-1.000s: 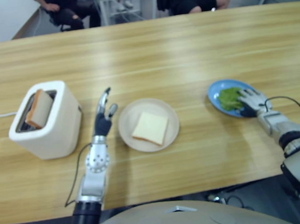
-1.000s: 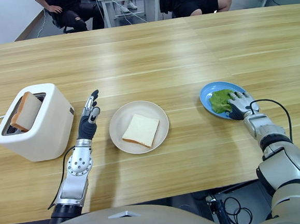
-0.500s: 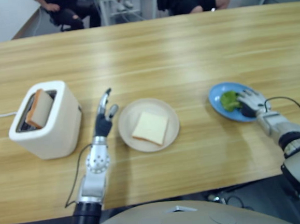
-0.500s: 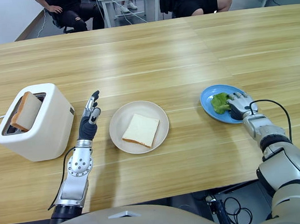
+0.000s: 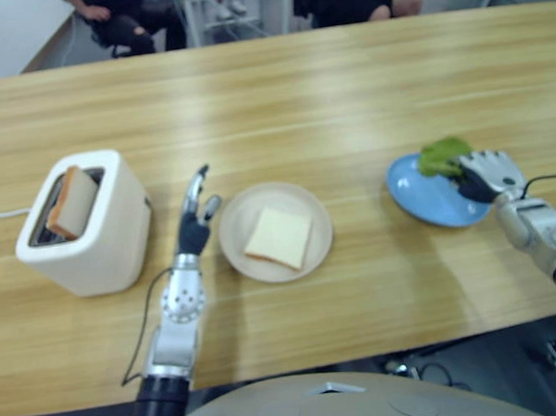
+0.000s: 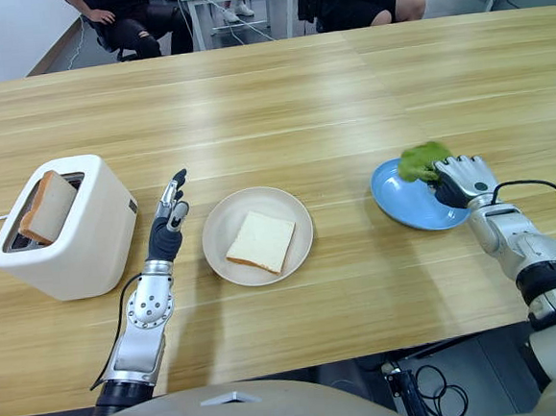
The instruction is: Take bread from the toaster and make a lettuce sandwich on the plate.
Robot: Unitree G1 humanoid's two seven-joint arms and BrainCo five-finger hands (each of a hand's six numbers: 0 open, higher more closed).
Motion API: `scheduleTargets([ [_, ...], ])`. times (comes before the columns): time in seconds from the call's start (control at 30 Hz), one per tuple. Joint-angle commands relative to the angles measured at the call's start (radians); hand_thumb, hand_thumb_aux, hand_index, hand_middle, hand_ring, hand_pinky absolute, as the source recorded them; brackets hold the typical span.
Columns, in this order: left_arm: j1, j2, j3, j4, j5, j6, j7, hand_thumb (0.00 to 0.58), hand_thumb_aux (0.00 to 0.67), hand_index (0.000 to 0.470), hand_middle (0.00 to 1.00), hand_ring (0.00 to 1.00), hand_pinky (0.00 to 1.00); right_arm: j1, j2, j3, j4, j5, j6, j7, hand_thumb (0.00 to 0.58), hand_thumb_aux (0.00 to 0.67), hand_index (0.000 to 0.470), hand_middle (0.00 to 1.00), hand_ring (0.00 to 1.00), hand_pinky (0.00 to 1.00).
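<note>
Lettuce (image 6: 421, 160) gripped in curled right hand (image 6: 461, 180), above far rim of blue plate (image 6: 408, 207). Bread slice (image 6: 260, 241) flat on beige plate (image 6: 222, 212). Second slice (image 6: 47, 207) upright in toaster (image 6: 80, 257). Left hand (image 6: 167, 226) between toaster and beige plate, fingers extended, holding nothing.

The right hand (image 6: 463, 181) grips the lettuce (image 6: 419, 160) over the blue plate (image 6: 406, 209). One bread slice (image 6: 260, 241) lies on the beige plate (image 6: 258, 198) (another slice (image 6: 47, 209) stands in the toaster (image 6: 81, 252)).
</note>
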Motion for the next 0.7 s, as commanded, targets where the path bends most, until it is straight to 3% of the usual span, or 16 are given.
scheduleTargets([
  [0.03,-0.010,0.005,0.027,0.040,-0.039,-0.002,-0.002,0.000,0.000,0.000,0.00,0.00,0.00,0.107,-0.031,-0.116,-0.278,0.042,0.064,0.063,0.580,0.670,0.460,1.00,1.00,1.00],
  [0.17,-0.035,0.022,0.086,0.075,-0.110,-0.005,-0.015,0.000,0.000,0.000,0.00,0.00,0.00,0.186,0.031,-0.173,-0.612,0.040,0.139,0.168,0.580,0.670,0.460,1.00,1.00,1.00],
  [0.3,-0.059,0.035,0.124,0.113,-0.158,-0.008,-0.026,0.000,0.000,0.000,0.00,0.00,0.00,0.169,0.170,-0.098,-0.770,0.004,0.168,0.262,0.580,0.670,0.460,1.00,1.00,1.00],
  [0.47,-0.075,0.039,0.133,0.137,-0.170,-0.017,-0.038,0.000,0.000,0.000,0.00,0.00,0.00,0.126,0.364,0.029,-0.803,-0.056,0.173,0.334,0.580,0.670,0.460,1.00,1.00,1.00],
  [0.7,-0.079,0.035,0.128,0.156,-0.164,-0.022,-0.040,0.000,0.000,0.000,0.00,0.00,0.00,0.055,0.563,0.190,-0.601,-0.132,0.143,0.323,0.580,0.670,0.460,1.00,1.00,1.00],
])
